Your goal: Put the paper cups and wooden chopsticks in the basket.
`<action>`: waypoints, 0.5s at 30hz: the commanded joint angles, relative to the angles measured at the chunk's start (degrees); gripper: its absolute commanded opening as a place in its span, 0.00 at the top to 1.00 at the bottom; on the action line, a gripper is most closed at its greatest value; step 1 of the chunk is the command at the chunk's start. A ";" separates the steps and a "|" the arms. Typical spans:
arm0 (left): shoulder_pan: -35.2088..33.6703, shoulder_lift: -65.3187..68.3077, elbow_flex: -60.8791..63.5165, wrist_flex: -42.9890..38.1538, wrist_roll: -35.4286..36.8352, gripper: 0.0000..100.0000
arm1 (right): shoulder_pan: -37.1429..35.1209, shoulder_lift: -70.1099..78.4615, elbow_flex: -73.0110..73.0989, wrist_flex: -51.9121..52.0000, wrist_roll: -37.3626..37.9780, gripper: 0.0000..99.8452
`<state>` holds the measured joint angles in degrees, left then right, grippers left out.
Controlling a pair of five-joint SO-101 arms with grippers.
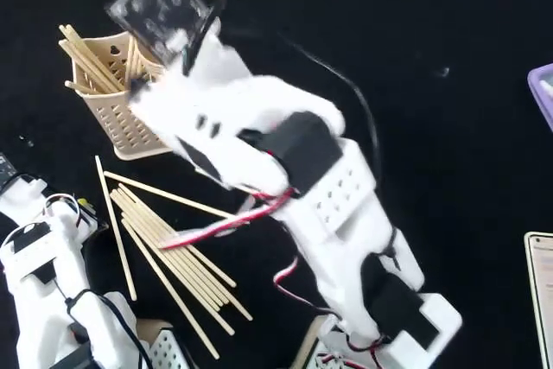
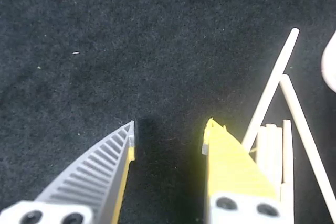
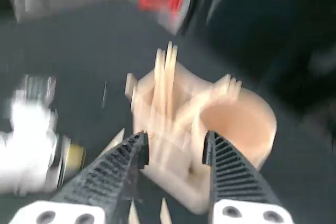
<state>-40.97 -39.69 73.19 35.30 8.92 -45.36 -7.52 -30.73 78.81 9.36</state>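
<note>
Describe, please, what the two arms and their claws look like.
Both arms are white; the right arm has black motors and red-and-white cables, the left arm a black cable. The left claw is grey and yellow, ribbed; the right claw black.

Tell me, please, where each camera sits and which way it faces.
High view: above the table, looking down on the left arm, right arm, basket and loose chopsticks.
Left wrist view: on the left arm, facing down past the open left gripper at chopsticks.
Right wrist view: on the right arm, facing past the open right gripper at the basket.
High and right wrist views share the basket.
</note>
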 commanded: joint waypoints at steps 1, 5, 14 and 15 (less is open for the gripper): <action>0.31 -0.62 -2.07 -0.53 0.00 0.78 | 1.14 -3.03 8.66 16.44 2.20 0.82; 0.31 -0.62 -2.07 -0.53 0.00 0.78 | 0.70 -3.74 30.90 9.67 10.46 0.82; 0.31 -0.62 -2.07 -0.53 0.00 0.78 | 1.14 -2.07 62.81 -18.90 15.03 0.74; 0.40 -0.62 -2.07 -0.53 0.00 0.78 | 1.14 -1.19 63.25 -19.87 15.03 0.72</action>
<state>-40.97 -39.69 73.19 35.30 8.92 -45.36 -8.22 28.97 65.63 23.60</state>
